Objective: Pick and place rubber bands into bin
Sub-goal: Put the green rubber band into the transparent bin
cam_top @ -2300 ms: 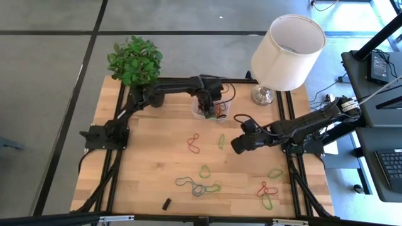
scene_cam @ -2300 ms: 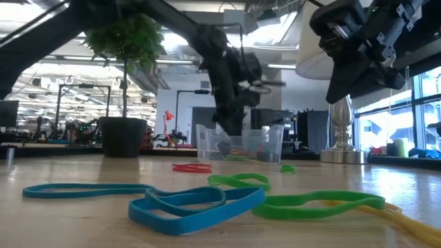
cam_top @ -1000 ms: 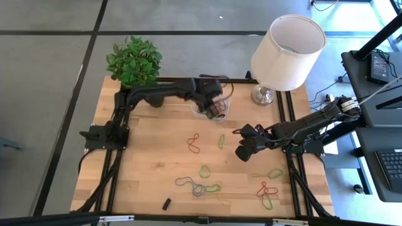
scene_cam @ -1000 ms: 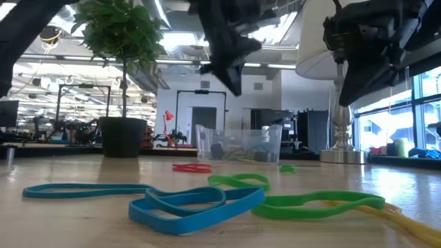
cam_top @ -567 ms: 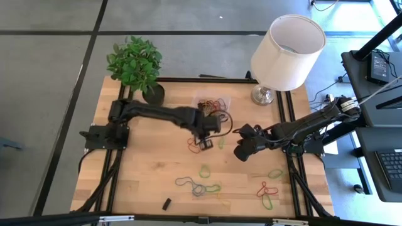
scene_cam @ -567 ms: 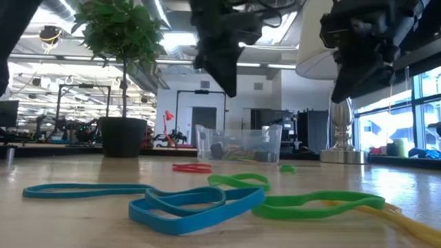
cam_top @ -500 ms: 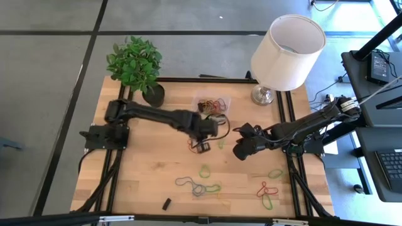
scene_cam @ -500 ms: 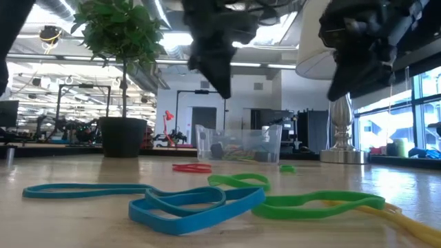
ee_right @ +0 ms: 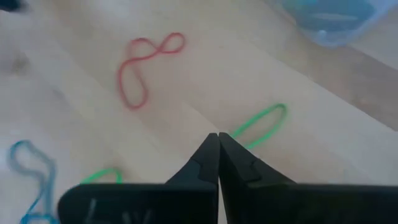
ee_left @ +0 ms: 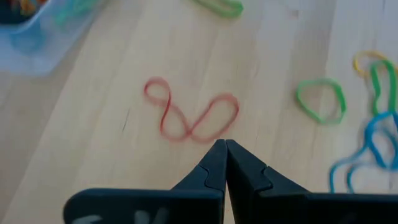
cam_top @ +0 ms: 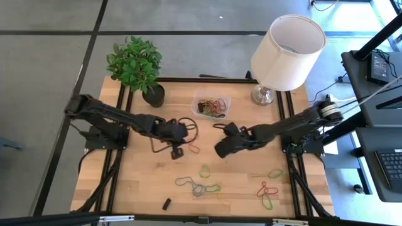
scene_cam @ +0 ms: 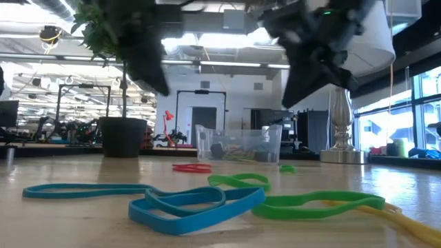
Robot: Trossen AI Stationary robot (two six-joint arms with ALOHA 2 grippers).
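The clear bin (cam_top: 212, 105) stands at the table's far middle and holds several coloured rubber bands; it also shows in the low view (scene_cam: 240, 143). My left gripper (cam_top: 178, 152) (ee_left: 222, 146) is shut and hovers just short of a red band (ee_left: 189, 118) (cam_top: 191, 149) that lies flat on the wood. My right gripper (cam_top: 220, 149) (ee_right: 217, 140) is shut above a green band (ee_right: 258, 127), also flat on the table. In the low view both grippers, left (scene_cam: 160, 88) and right (scene_cam: 286, 102), hang well above the tabletop.
More loose bands lie toward the near edge: a green one (cam_top: 205, 170), a blue-grey tangle (cam_top: 193, 186), and green and red ones (cam_top: 268, 188) near the right. A small black block (cam_top: 166, 204) sits by the near edge. A potted plant (cam_top: 135, 63) and a lamp (cam_top: 286, 47) stand at the far edge.
My left gripper has left the bin and travelled toward the near edge and to the left, ending over the red band. My right gripper has moved toward the table's left, over the green band. The bands on the table have stayed put.
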